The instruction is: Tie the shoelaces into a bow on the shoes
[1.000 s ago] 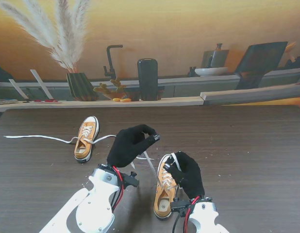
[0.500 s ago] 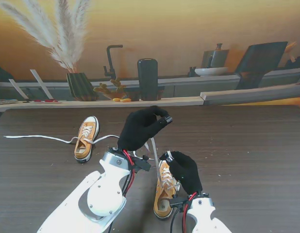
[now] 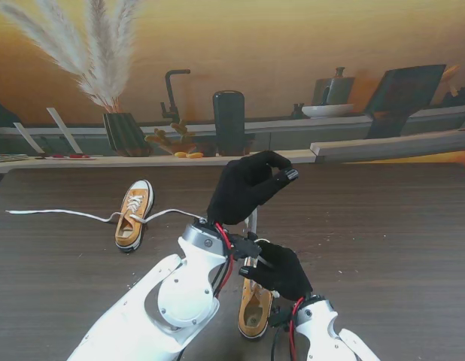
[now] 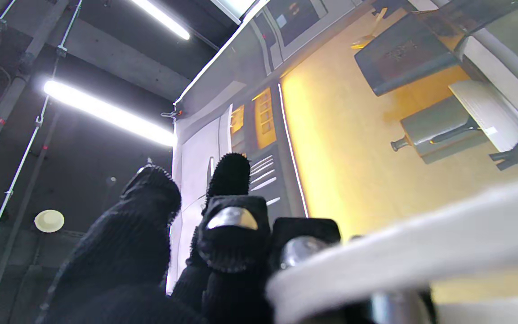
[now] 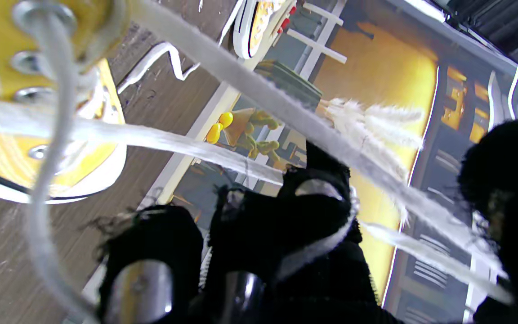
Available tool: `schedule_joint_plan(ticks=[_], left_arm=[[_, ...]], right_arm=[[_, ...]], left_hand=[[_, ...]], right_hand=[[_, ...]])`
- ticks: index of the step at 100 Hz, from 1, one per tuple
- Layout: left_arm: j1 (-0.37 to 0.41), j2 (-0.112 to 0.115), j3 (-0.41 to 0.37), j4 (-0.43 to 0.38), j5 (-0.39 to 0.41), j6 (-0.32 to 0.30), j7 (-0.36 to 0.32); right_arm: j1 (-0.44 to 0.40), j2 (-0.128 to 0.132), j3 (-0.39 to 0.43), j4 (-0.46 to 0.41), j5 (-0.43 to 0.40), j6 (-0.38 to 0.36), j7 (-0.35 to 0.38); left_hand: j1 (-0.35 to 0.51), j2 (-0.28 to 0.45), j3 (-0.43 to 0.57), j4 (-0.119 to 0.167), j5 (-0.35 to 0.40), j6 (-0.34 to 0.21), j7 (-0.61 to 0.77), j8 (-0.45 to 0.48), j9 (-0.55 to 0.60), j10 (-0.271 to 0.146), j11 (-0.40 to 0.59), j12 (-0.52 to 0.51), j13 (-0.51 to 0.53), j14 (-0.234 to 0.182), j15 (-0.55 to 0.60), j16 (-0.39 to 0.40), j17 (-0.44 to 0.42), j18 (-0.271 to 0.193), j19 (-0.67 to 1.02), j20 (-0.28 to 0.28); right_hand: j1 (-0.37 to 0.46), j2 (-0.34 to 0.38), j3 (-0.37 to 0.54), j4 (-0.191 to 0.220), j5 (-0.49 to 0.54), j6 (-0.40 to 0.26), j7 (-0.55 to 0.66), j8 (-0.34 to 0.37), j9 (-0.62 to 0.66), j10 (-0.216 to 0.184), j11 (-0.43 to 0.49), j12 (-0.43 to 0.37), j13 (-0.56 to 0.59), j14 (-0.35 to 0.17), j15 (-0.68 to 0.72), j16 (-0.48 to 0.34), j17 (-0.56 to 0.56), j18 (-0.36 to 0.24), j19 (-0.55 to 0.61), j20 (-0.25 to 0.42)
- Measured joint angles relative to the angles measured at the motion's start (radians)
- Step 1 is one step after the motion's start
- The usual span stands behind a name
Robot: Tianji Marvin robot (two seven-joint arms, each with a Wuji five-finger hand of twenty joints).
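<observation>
Fingers (image 3: 281, 174) of my left hand (image 3: 247, 188) pinch the lace (image 3: 251, 223) (taut, rising from the near shoe (image 3: 254, 308)); right hand (image 3: 281, 271) grips lace lower.

black-gloved right hand (image 5: 277, 243), taut white laces (image 5: 259, 96), yellow shoe (image 5: 47, 112)

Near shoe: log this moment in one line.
left hand: shut on lace, raised | right hand: shut on lace, at near shoe | bow: not formed

The left robot hand (image 3: 247, 188) has risen farther from me, drawing the lace (image 3: 251, 222) taut. The right robot hand (image 3: 281, 272) has stayed over the shoe (image 3: 254, 312).
</observation>
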Motion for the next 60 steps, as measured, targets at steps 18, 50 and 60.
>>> schedule_joint_plan(ticks=[18,50,60], left_arm=[[-0.044,-0.021,0.036,0.032,-0.004,0.001,0.022],[-0.126,-0.049,0.085,0.143,0.027,0.013,0.047],[-0.147,-0.048,0.091,0.169,0.040,0.041,0.011]], right_arm=[[-0.002,0.022,0.009,-0.027,-0.011,-0.001,0.065],[0.001,0.038,0.011,-0.035,-0.020,-0.041,0.110],[0.004,0.039,0.010,-0.032,-0.019,-0.056,0.111]], left_hand=[[0.000,0.000,0.000,0.000,0.000,0.000,0.000,0.000,0.000,0.000,0.001,0.000,0.000,0.000,0.001,0.000,0.000,0.000,0.000,0.006],[-0.011,0.000,0.011,0.000,-0.002,-0.072,-0.013,-0.001,-0.012,-0.009,-0.044,0.005,0.000,-0.006,-0.060,0.000,-0.001,0.006,0.001,-0.071],[-0.064,0.002,0.009,0.000,-0.059,-0.073,-0.078,0.026,-0.111,0.003,-0.162,0.051,-0.028,0.005,-0.240,-0.002,-0.077,0.040,-0.041,-0.148]], right_hand=[[0.062,-0.041,0.020,0.002,0.075,-0.039,0.022,0.000,0.042,-0.020,0.010,0.014,0.013,-0.019,0.035,0.000,0.008,-0.014,0.001,0.068],[0.214,-0.087,0.027,-0.133,0.187,-0.207,0.330,-0.201,0.062,-0.034,0.025,0.049,0.018,-0.032,0.060,0.000,0.012,-0.015,0.001,0.092],[0.245,-0.087,0.027,-0.133,0.209,-0.216,0.356,-0.201,0.063,-0.034,0.026,0.049,0.018,-0.032,0.062,0.000,0.013,-0.015,0.001,0.094]])
